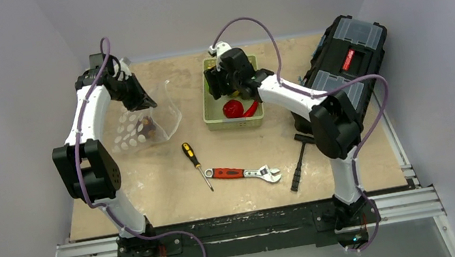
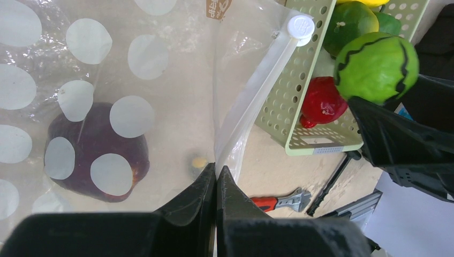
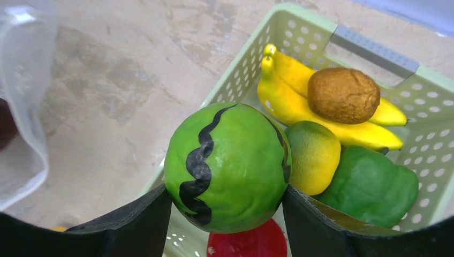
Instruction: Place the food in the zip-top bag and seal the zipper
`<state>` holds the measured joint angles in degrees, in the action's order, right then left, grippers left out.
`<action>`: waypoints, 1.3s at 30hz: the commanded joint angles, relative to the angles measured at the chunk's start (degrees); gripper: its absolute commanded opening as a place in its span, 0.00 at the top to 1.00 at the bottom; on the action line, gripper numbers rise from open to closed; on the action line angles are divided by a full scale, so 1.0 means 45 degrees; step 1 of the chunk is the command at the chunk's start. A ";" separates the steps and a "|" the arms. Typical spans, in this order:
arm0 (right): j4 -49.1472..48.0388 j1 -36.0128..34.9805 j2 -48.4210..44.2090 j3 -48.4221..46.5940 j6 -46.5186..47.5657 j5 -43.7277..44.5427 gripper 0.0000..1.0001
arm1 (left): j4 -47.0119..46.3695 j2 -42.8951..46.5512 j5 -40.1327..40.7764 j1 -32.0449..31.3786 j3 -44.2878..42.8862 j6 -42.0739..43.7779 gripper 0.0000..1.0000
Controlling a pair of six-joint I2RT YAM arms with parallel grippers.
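Over the left rim of the basket [image 3: 235,80], by the middle of the table's far edge, my right gripper [image 3: 229,214] pinches a green melon [image 3: 227,166] with black wavy stripes, one finger on each side of it, and the melon hangs clear of the fruit below. Toward the far left corner is the bag [image 1: 141,125], clear with white dots, its mouth lifted and gaping toward the basket. My left gripper [image 2: 216,174] has its fingertips pressed together on the bag's mouth edge, where the pale zipper [image 2: 257,91] runs down to them; the white slider [image 2: 300,25] sits at the strip's other end. One dark purple piece [image 2: 96,152] lies inside the bag, seen through the film.

Left in the basket are yellow bananas [image 3: 289,96] with a brown fruit [image 3: 342,95] resting on them, a yellow-green lemon [image 3: 313,155] touching a green pepper [image 3: 369,184], and a red piece [image 3: 251,243] under the melon.

Nearer the table's middle lie a screwdriver [image 1: 196,164] and a red-handled wrench [image 1: 245,172], just beside each other, with a black hammer [image 1: 299,162] to their right. A black toolbox [image 1: 345,61] stands at the far right corner.
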<state>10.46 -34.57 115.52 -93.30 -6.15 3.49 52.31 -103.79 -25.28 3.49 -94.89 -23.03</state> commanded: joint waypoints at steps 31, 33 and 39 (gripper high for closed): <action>-0.4813 -0.2184 0.2418 -0.2096 -0.7085 -0.3979 0.86 | -0.0563 0.1715 -0.1009 0.0270 0.0188 -0.0303 1.00; -0.4855 -0.2181 0.2729 -0.2599 -0.7305 -0.3963 0.81 | -0.0572 0.1695 -0.1073 0.0306 0.0191 -0.0330 1.00; -0.4805 -0.2182 0.3785 -0.3865 -0.7878 -0.3769 0.67 | -0.0547 0.1742 -0.1111 0.0375 0.0206 -0.0359 1.00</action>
<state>-8.58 -44.31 130.69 -105.95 -39.00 -14.55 51.42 -98.63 -28.27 4.56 -93.95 -23.57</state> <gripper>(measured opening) 0.673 0.006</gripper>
